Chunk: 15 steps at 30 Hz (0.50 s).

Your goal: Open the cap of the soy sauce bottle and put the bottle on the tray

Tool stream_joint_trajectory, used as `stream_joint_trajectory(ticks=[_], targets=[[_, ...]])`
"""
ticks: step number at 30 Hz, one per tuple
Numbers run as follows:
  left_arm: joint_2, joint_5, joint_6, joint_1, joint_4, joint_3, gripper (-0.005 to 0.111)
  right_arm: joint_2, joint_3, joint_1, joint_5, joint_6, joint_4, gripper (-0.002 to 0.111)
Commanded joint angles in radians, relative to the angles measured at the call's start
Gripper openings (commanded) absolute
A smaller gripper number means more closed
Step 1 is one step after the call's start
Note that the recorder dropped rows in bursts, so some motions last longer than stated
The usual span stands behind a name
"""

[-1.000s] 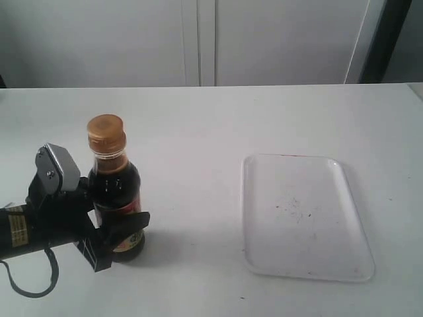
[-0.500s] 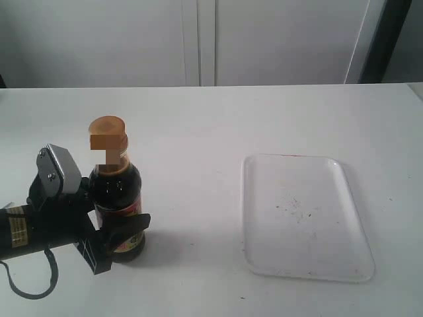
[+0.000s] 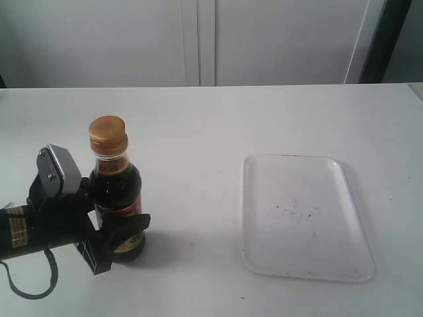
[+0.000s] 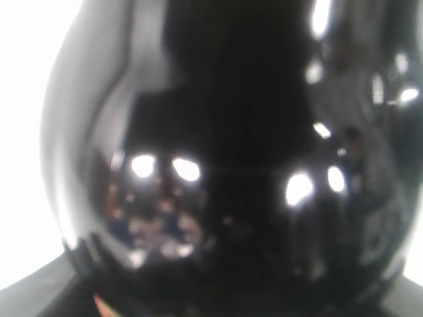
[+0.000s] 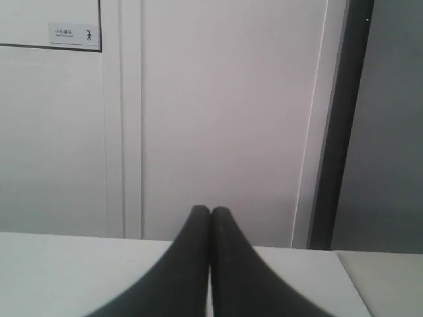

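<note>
Exterior view: soy sauce bottle [image 3: 116, 188] upright, clasped between left jaws.

You have a white tabletop [image 3: 198, 119] running back to a wall of pale grey panels [image 3: 99, 39], split by vertical seams [image 3: 199, 39]. Behind the tabletop's far right corner stands a dark upright post [image 3: 386, 39]. One panel carries a small sign [image 5: 76, 33].

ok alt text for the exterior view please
The left gripper grips the lower body of the upright soy sauce bottle on a white table, its golden cap closed. A white tray lies apart to the right.
</note>
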Motion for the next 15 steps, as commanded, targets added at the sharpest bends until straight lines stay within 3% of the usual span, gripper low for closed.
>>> stream_joint_trajectory(ticks=[1, 15], targets=[[0.002, 0.003, -0.003, -0.006, 0.025, 0.002, 0.0, 0.137, -0.073, 0.032, -0.105, 0.008, -0.035, 0.0], [0.002, 0.003, -0.003, -0.006, 0.025, 0.002, 0.0, 0.515, -0.223, 0.369, -0.2, -0.026, -0.121, 0.0]])
